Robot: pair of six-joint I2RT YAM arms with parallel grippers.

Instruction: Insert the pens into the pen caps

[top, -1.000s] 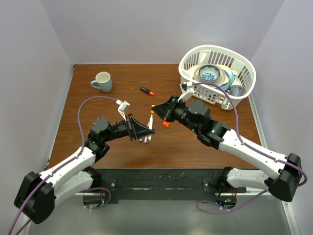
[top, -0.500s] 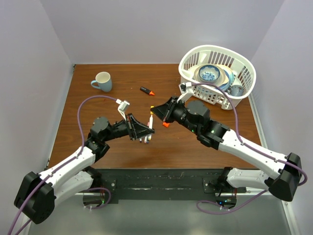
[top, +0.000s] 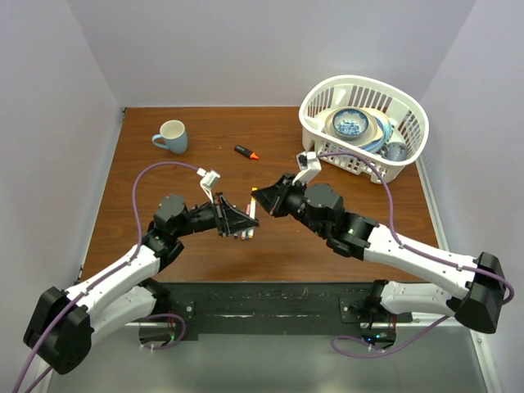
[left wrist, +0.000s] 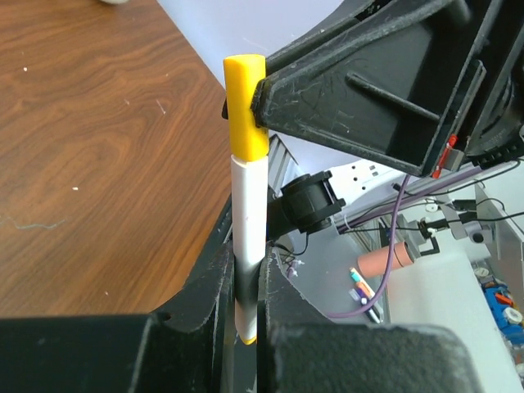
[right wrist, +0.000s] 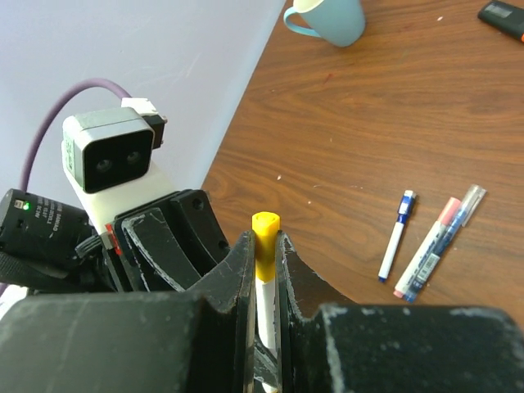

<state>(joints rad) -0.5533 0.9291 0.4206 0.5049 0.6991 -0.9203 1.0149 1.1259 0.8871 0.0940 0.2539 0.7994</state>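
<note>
The left gripper (left wrist: 246,274) is clamped on the white pen (left wrist: 248,205) standing up out of it, while the right gripper (right wrist: 264,250), squeezed onto the yellow cap (left wrist: 246,106) just above, apparently braces it so pen and cap press together.

Nothing can be read; the loose pens (right wrist: 431,246) perhaps bear print, but it blurs out
</note>
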